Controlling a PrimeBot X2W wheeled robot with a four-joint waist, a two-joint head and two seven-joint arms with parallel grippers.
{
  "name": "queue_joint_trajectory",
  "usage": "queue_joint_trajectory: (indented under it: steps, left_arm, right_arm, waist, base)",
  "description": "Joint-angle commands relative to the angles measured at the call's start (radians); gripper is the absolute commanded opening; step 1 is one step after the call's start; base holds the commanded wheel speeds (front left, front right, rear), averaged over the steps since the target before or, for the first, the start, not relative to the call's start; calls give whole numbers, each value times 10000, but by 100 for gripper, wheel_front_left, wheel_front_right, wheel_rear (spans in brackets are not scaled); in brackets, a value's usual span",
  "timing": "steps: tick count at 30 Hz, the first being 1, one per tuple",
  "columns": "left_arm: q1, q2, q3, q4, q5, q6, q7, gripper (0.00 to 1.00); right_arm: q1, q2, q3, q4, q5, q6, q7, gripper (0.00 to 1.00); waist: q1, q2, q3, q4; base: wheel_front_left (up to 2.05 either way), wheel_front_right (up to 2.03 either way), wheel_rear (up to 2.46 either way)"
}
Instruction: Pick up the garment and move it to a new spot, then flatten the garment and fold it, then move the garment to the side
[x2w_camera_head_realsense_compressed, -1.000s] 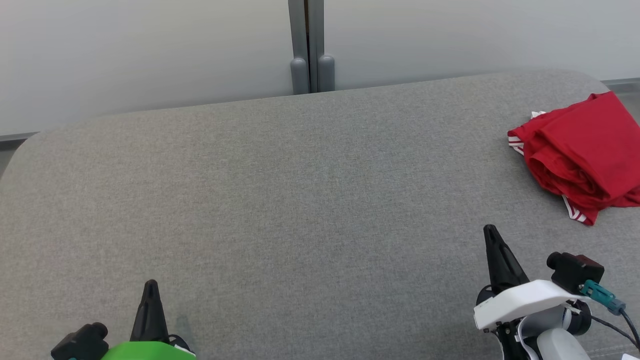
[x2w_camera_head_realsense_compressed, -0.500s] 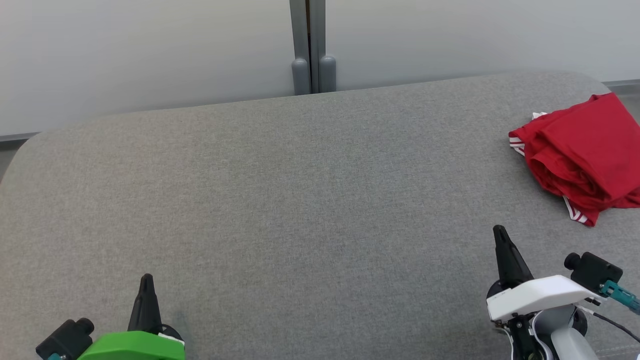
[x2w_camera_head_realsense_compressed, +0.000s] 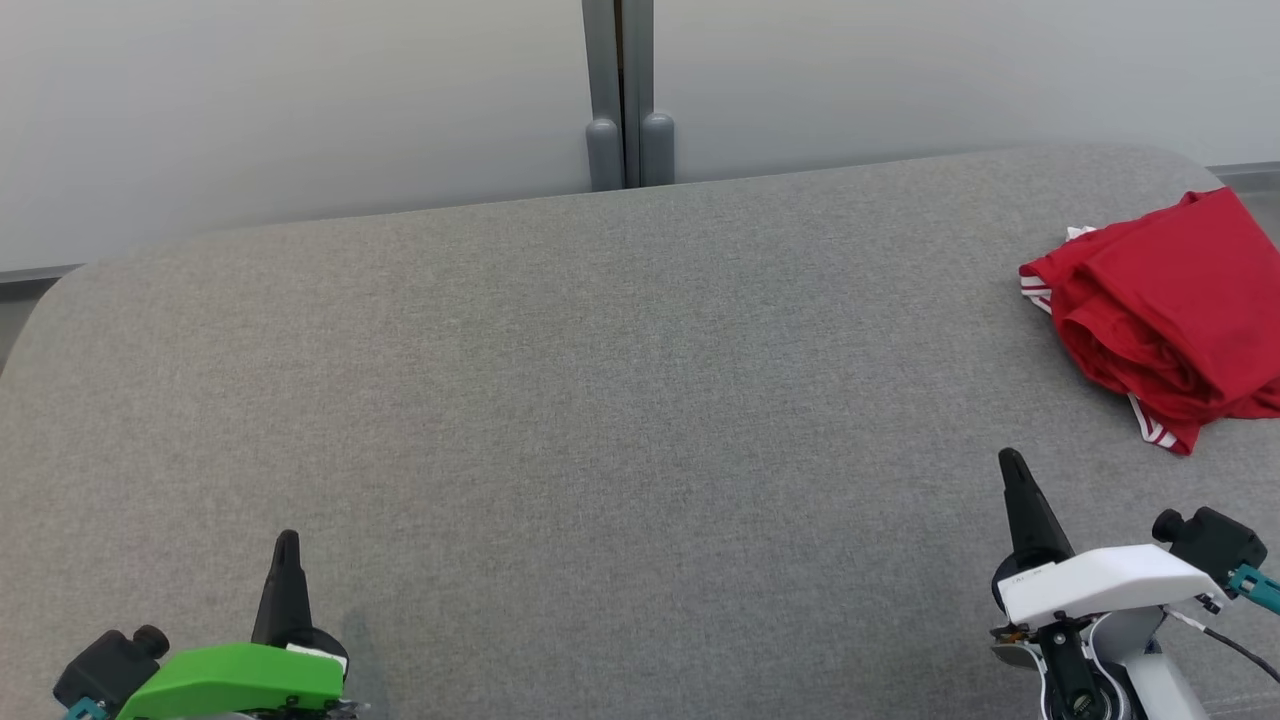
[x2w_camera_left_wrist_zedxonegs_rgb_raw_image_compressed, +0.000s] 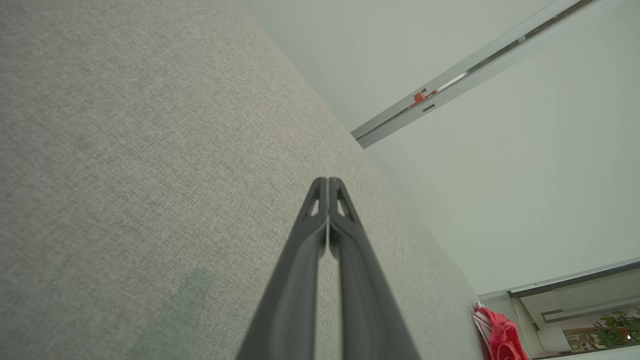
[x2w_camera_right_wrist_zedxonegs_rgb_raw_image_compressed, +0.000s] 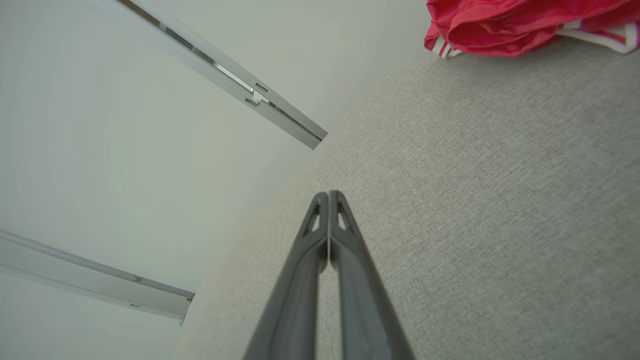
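The garment is a red piece with white-striped trim, folded into a compact bundle at the far right of the grey padded surface. It also appears in the right wrist view as the garment and small in the left wrist view as the garment. My left gripper stands at the lower left, shut with nothing held. My right gripper stands at the lower right, shut and holding nothing, well short of the garment. In both wrist views the fingers press together over bare fabric.
A pale wall with a grey vertical post runs behind the surface's far edge. The surface's rounded corners lie at far left and far right, and the garment reaches close to the right edge.
My left gripper has shifted slightly left and my right gripper slightly right. The garment has stayed put.
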Motion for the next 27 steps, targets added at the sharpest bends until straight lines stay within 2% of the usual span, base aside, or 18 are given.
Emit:
queue_joint_trajectory:
  steps: [1,27]
  left_arm:
    - [-264,47,77,-70,-282,-107,82,0]
    - [-686,63,408,66,-2707,-386,817,0]
  right_arm:
    - [-266,-62,-67,-154,320,-5,87,0]
    - [-313,-73,-443,-201,3130,-7,823,0]
  waist:
    - [0,0,-2,4]
    - [0,0,-41,60]
  base:
    - [0,0,0]
    - [0,0,0]
